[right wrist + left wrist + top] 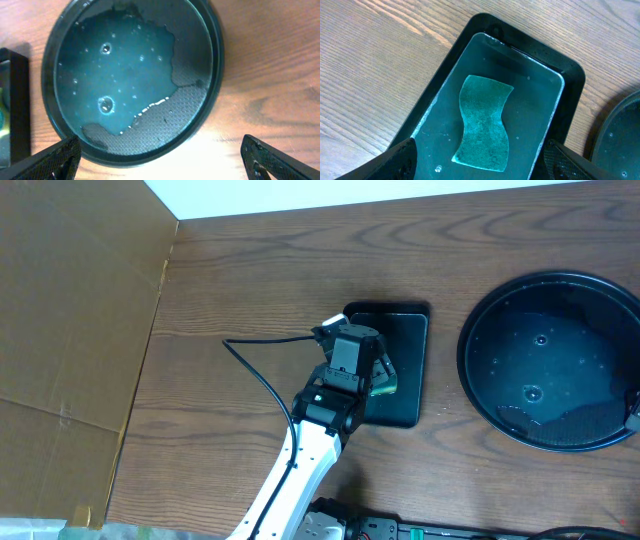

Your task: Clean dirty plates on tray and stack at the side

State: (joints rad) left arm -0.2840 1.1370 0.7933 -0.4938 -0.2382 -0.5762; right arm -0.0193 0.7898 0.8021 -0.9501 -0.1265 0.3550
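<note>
Big round tray [216,75]: black, tiny dot pattern, pale blue wet patch w/ white specks. Small tray [574,85]: black. Sponge [483,120]: teal-green, speckly. Table [250,260]: brown w/ wavy wood lines. Cardboard [70,300]: plain brown. Arm [285,480]: white.

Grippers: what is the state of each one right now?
Left gripper: open, empty, over the sponge.
Right gripper: open, empty, over the round tray.

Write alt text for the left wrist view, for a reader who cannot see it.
A green, hourglass-shaped sponge lies in shallow liquid inside a rectangular black tray on a wood-grain table. The left gripper hangs above it with jaws open, tips at the bottom corners; the rim of the round black tray shows at right.
</note>
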